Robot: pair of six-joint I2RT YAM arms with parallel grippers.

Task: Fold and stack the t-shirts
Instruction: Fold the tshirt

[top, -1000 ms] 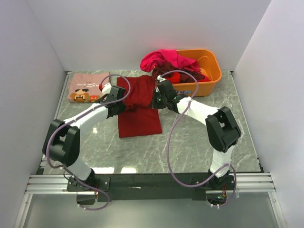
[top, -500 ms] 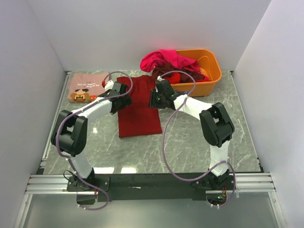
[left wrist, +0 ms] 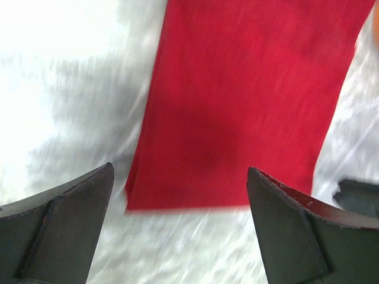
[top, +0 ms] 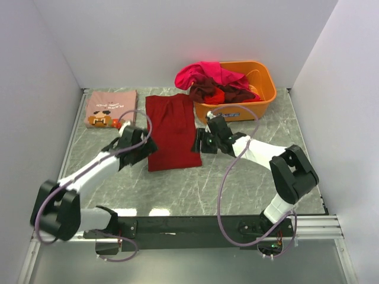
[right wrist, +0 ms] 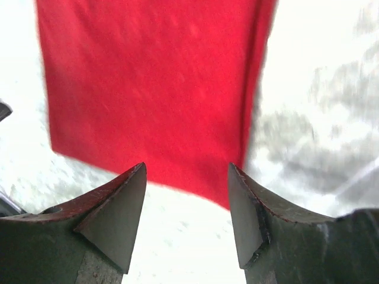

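Left claw (left wrist: 179,176), right claw (right wrist: 186,170) open, empty.

One t-shirt (top: 172,131) lies flat between another t-shirt (top: 110,107) and tub (top: 263,100).

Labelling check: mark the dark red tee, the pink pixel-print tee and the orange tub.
dark red tee (top: 173,133), top external view, middle of the folded cloth.
pink pixel-print tee (top: 112,96), top external view, plain cloth above the print.
orange tub (top: 266,80), top external view, right wall.

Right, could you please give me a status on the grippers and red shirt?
Left gripper open, empty, by near-left corner of dark red t-shirt. Right gripper open, empty, by near-right corner. Shirt flat on table, nothing on it.
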